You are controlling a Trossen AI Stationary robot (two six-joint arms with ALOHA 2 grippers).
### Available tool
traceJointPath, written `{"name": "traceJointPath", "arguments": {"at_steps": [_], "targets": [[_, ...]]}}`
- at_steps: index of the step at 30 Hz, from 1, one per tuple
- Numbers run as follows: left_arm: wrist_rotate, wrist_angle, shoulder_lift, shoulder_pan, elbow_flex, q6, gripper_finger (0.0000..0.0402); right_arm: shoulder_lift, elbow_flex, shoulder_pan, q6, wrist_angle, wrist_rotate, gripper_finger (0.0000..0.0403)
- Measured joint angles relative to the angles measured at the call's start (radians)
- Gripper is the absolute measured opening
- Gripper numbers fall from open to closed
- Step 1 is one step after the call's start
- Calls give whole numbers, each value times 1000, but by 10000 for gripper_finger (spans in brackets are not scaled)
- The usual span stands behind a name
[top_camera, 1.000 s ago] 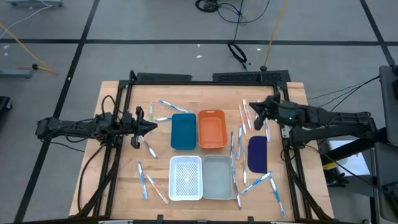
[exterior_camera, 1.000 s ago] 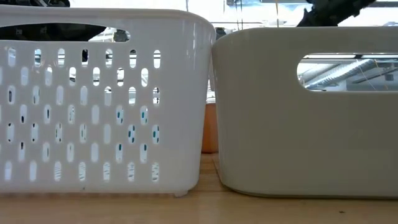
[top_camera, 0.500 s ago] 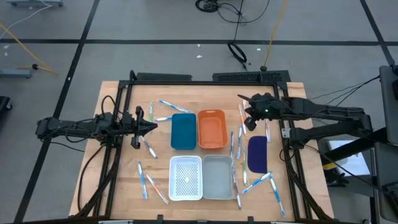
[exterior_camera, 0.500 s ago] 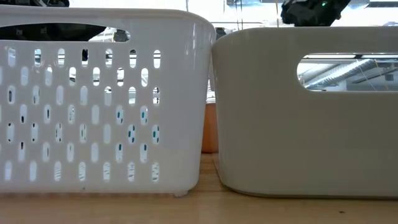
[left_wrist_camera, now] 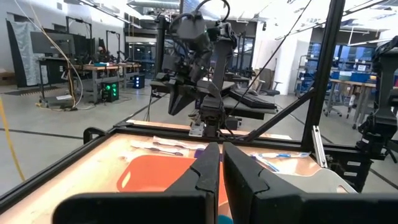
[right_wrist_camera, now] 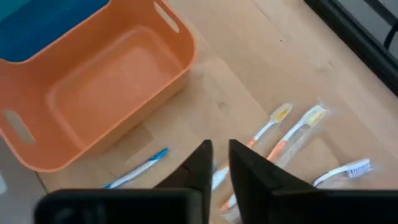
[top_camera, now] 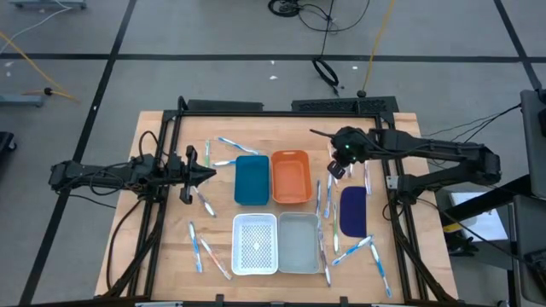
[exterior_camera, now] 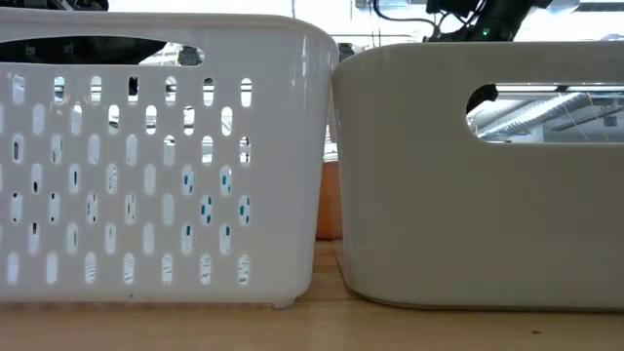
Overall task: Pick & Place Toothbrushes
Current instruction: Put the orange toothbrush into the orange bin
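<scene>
Several thin toothbrushes lie flat and scattered on the wooden table, some at its left (top_camera: 205, 200) and others right of the orange tray (top_camera: 320, 196). My right gripper (top_camera: 335, 168) hangs above the ones near that tray's far right corner. In the right wrist view its fingers (right_wrist_camera: 221, 165) stand narrowly open over an orange-handled toothbrush (right_wrist_camera: 273, 124) and a blue one (right_wrist_camera: 137, 169), touching nothing. My left gripper (top_camera: 208, 174) waits shut at the table's left, left of the blue tray (top_camera: 252, 180), and shows shut in its wrist view (left_wrist_camera: 221, 165).
Four small trays sit mid-table: blue, orange (top_camera: 291, 177), white perforated (top_camera: 255, 244) and grey (top_camera: 299, 243). A dark blue pad (top_camera: 353, 211) lies right of them. A black frame (top_camera: 281, 107) edges the table. The low view is filled by the white basket (exterior_camera: 156, 146) and the grey tray (exterior_camera: 478, 175).
My right gripper has swung toward the table's left, from beside the right frame post to over the toothbrushes by the orange tray's far right corner, and has tipped downward. The toothbrushes have stayed where they lay.
</scene>
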Motion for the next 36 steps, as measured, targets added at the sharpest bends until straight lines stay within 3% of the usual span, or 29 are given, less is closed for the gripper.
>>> {"name": "traceJointPath", "arguments": {"at_steps": [9,14,36], "targets": [[0,0,0,0,0,19,19,3,0,-61,46,1,-97,169],[0,0,0,0,0,20,19,19,0,-76,42,1,-110,207],[0,0,0,0,0,19,19,255,0,-132,88,-50,-119,211]]}}
